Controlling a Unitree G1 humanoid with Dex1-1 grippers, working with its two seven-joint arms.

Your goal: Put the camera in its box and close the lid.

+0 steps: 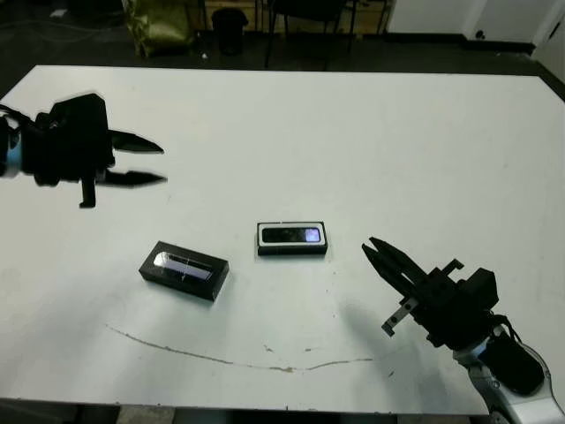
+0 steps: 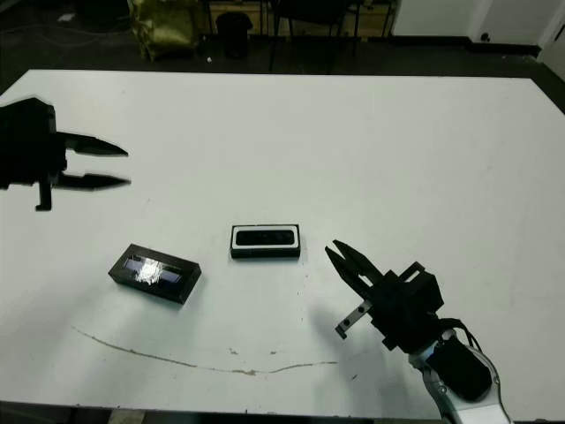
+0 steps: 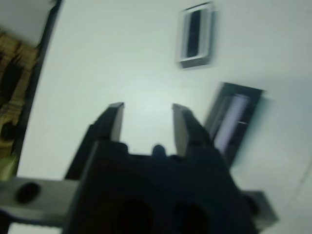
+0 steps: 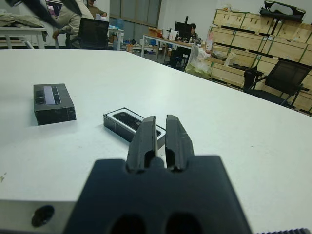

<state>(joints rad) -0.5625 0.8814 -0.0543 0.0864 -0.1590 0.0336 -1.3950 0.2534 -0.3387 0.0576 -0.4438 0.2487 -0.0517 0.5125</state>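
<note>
Nearest the robot, at the front right of the white worktop (image 1: pixel 371 132), the right gripper (image 1: pixel 381 258) hovers low with its two fingers (image 4: pixel 146 136) drawn almost together, a thin slit between them, and nothing held. Its tips point toward the middle of the worktop, near the box (image 1: pixel 292 238) but apart from it. A thin brownish line (image 1: pixel 221 358) runs across the worktop's front part.

Just beyond that gripper, about mid-worktop, the box lies flat with its white lining showing as a rim around the camera (image 1: pixel 294 235), which rests inside it, glossy face up. To the box's left and a little nearer the robot lies the lid (image 1: pixel 184 269), turned at a slight angle, its purplish reflective panel facing up; it is apart from the box, not covering it.

Farther off on the left, the left gripper (image 1: pixel 154 162) is raised over bare worktop, its fingers (image 3: pixel 113 119) spread apart and empty, well clear of the lid.

Beyond the far edge are a dark floor and chair legs (image 1: pixel 309 26).
</note>
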